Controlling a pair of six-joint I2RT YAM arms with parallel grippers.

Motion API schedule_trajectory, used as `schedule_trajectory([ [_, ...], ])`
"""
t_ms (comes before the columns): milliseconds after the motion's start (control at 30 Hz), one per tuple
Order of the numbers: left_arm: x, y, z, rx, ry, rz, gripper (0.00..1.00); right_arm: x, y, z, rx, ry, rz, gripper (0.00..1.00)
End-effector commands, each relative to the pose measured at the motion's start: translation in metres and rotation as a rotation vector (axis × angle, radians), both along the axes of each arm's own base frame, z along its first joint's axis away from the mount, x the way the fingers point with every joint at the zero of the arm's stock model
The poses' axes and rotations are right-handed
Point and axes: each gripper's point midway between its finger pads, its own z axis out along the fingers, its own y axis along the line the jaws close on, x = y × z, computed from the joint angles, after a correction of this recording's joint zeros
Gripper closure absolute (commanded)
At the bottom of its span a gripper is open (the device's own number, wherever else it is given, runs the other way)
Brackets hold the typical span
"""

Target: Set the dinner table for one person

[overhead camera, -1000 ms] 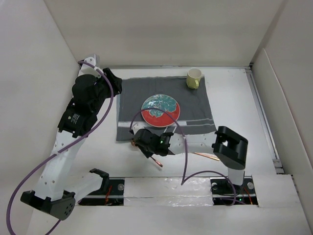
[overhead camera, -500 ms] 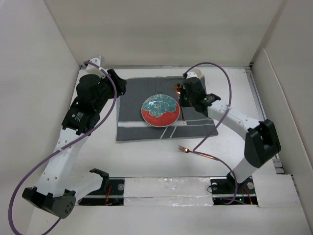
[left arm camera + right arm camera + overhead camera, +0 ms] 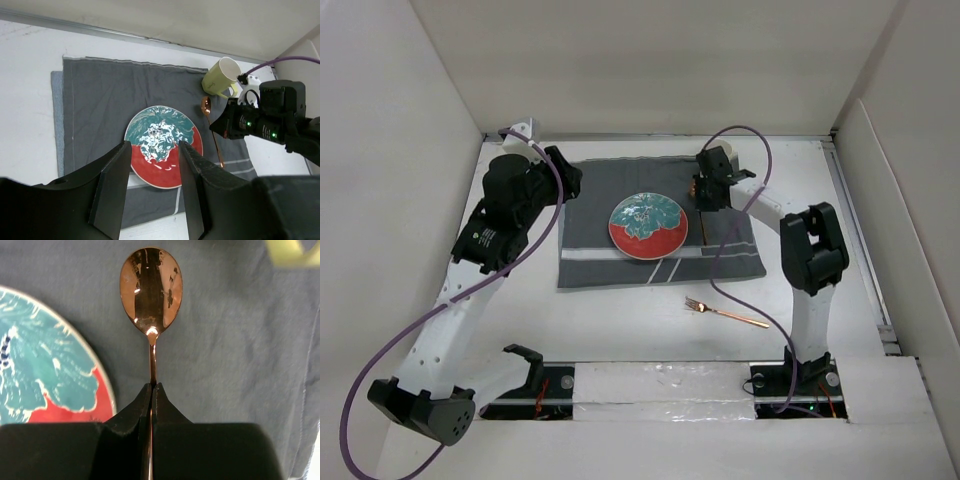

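Right pincer (image 3: 151, 390) has swung from 6 o'clock of the plate (image 3: 648, 225) round to 3, pinching the spoon (image 3: 151, 287), so it looks ready to drop. Left pincer (image 3: 154, 150) half-open, empty.

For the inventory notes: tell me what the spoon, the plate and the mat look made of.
The spoon: likely polished metal, copper-toned; its bowl mirrors its surroundings.
The plate: probably glazed ceramic; glossy teal-and-red surface with white glints.
The mat: seemingly woven cloth, matte dark grey with soft uneven edges.

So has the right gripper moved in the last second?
Yes. The right gripper went from the placemat's near edge to the plate's right side, holding the spoon.
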Motion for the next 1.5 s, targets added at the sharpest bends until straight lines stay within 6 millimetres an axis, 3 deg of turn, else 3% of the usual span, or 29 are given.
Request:
schedule_trajectory([
  [0,0.0,-0.002,0.009,-0.017,-0.041,-0.009,0.61,0.016,-0.009,0.015,-0.011,-0.017,-0.018,1.0],
  [400,0.0,-0.004,0.01,-0.024,-0.037,-0.019,0.61,0.009,-0.016,-0.006,-0.042,0.032,-0.061,0.99],
  [433,0.0,-0.004,0.01,-0.025,-0.037,-0.021,0.61,0.008,-0.017,-0.005,-0.039,0.031,-0.062,0.95],
  [567,-0.001,-0.004,0.011,-0.025,-0.035,-0.022,0.61,0.006,-0.013,0.007,-0.003,0.017,-0.061,0.52],
  [633,-0.003,-0.004,0.013,-0.028,-0.039,-0.022,0.61,0.004,-0.012,0.023,0.021,-0.012,-0.065,0.45],
  [667,-0.003,-0.004,0.013,-0.029,-0.037,-0.026,0.61,0.002,-0.01,0.046,0.051,-0.053,-0.061,0.44],
  [733,-0.003,-0.005,0.013,-0.033,-0.038,-0.029,0.61,-0.012,-0.011,0.053,0.077,-0.054,-0.056,0.44],
  [767,-0.004,-0.006,0.012,-0.033,-0.036,-0.033,0.61,-0.021,-0.007,0.077,0.108,-0.096,-0.039,0.47],
  [800,-0.004,-0.006,0.01,-0.032,-0.031,-0.033,0.61,-0.039,-0.012,0.065,0.107,-0.065,-0.039,0.53],
  [833,-0.004,-0.006,0.012,-0.038,-0.039,-0.034,0.61,-0.052,-0.009,0.065,0.114,-0.059,-0.02,0.68],
  [867,-0.004,-0.006,0.011,-0.038,-0.037,-0.035,0.61,-0.068,-0.005,0.066,0.13,-0.05,0.002,1.0],
  [900,-0.004,-0.006,0.009,-0.037,-0.036,-0.035,0.62,-0.083,-0.009,0.081,0.158,-0.073,0.007,1.0],
  [933,-0.004,-0.005,0.009,-0.036,-0.038,-0.033,0.62,-0.112,-0.013,0.058,0.139,-0.006,0.024,1.0],
  [1000,-0.005,-0.004,0.009,-0.034,-0.04,-0.029,0.62,-0.153,-0.017,0.058,0.151,0.038,0.039,1.0],
  [1033,-0.004,-0.003,0.009,-0.031,-0.045,-0.023,0.62,-0.177,-0.025,0.04,0.129,0.103,0.031,1.0],
  [1100,-0.003,-0.003,0.01,-0.026,-0.048,-0.021,0.62,-0.214,-0.032,0.029,0.118,0.196,-0.001,1.0],
  [1133,-0.002,-0.003,0.009,-0.021,-0.048,-0.019,0.62,-0.228,-0.033,0.03,0.119,0.206,-0.014,0.97],
  [1167,0.001,0.0,0.009,-0.015,-0.049,-0.01,0.62,-0.234,-0.024,0.032,0.122,0.19,-0.008,0.83],
  [1200,0.002,0.001,0.011,-0.01,-0.054,-0.005,0.62,-0.253,-0.011,0.034,0.131,0.229,-0.022,0.79],
  [1267,0.004,0.003,0.013,-0.003,-0.061,0.002,0.62,-0.264,-0.005,0.029,0.129,0.308,-0.022,0.68],
  [1333,0.005,0.003,0.015,0.001,-0.07,0.003,0.62,-0.276,-0.001,0.013,0.088,0.383,-0.015,0.66],
  [1467,0.005,0.004,0.018,0.01,-0.083,0.005,0.62,-0.285,-0.018,-0.004,-0.066,0.438,-0.033,0.55],
])
